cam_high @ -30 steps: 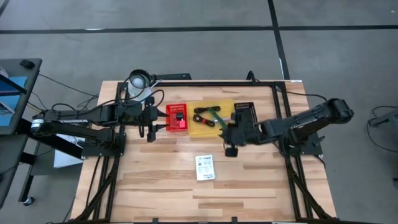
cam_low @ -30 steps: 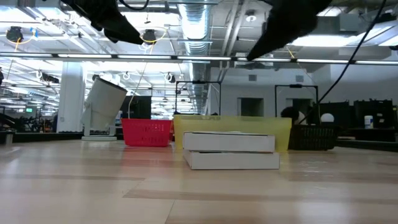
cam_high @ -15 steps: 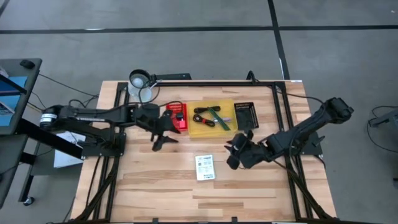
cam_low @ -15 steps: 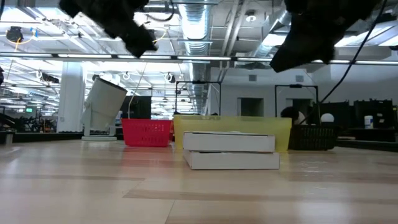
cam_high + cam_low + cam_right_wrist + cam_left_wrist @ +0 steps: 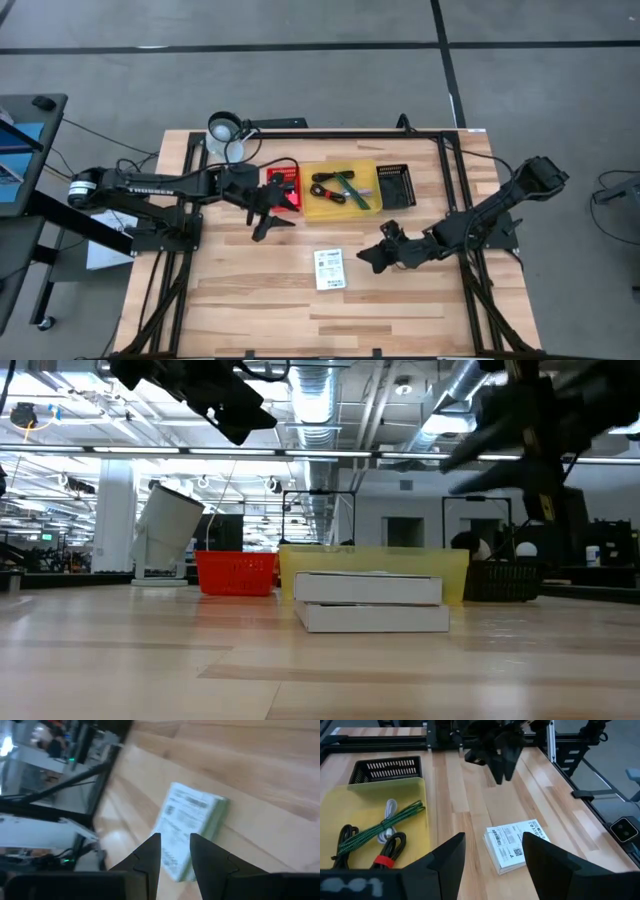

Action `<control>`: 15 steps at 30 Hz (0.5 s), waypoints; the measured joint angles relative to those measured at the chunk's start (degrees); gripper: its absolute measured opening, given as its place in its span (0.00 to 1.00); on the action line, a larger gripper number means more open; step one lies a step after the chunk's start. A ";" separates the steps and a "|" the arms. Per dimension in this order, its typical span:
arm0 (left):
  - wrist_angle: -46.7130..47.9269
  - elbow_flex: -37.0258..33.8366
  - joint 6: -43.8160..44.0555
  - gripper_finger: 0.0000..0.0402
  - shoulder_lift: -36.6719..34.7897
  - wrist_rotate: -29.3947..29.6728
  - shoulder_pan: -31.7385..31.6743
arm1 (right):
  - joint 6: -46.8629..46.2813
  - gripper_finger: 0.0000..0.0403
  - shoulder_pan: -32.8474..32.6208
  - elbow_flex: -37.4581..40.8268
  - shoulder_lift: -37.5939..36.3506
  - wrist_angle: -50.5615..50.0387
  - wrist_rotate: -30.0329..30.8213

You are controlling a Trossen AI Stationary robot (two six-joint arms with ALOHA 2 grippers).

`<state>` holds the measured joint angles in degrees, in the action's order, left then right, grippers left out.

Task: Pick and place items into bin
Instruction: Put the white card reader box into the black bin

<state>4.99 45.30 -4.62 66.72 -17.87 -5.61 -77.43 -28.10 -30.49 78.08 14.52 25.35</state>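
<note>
Two flat white printed packets lie stacked on the wooden table, near its middle. My left gripper (image 5: pixel 266 225) hangs open above the table beside the red bin (image 5: pixel 285 188); in its wrist view the packets show between its open fingers, farther off. My right gripper (image 5: pixel 368 258) hovers just right of the packets, open by a narrow gap with nothing in it, pointing at the packets (image 5: pixel 192 827). The yellow bin (image 5: pixel 340 190) holds a coiled black cable with a red bit (image 5: pixel 385 856) and a bundled green cable (image 5: pixel 382 826).
A black bin (image 5: pixel 393 185) stands right of the yellow one. A white lamp (image 5: pixel 228 135) sits at the far left corner. Dark frame rails (image 5: pixel 350 133) run along the far edge and both sides. Bare wood lies toward the near edge.
My left gripper has swung from beside the red bin toward the table's right and near side, sinking a little. My right gripper has come down from beside the yellow bin toward the near edge and the packets, rolling its wrist about a quarter turn. The packets have not moved.
</note>
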 joint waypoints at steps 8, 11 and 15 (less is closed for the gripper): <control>1.01 -0.01 -0.72 0.47 0.00 0.14 2.00 | -0.64 0.33 0.87 2.02 0.00 -1.62 -2.30; 2.12 -0.05 -2.40 0.47 0.00 0.13 2.95 | -0.63 0.40 0.87 2.23 0.00 -1.63 -2.84; 0.68 -0.07 -2.91 0.47 -0.01 0.13 3.92 | 0.49 0.47 0.87 2.24 0.00 -1.70 -2.84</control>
<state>5.67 45.23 -7.53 66.70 -17.74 -1.69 -76.94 -27.23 -28.25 78.08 12.82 22.51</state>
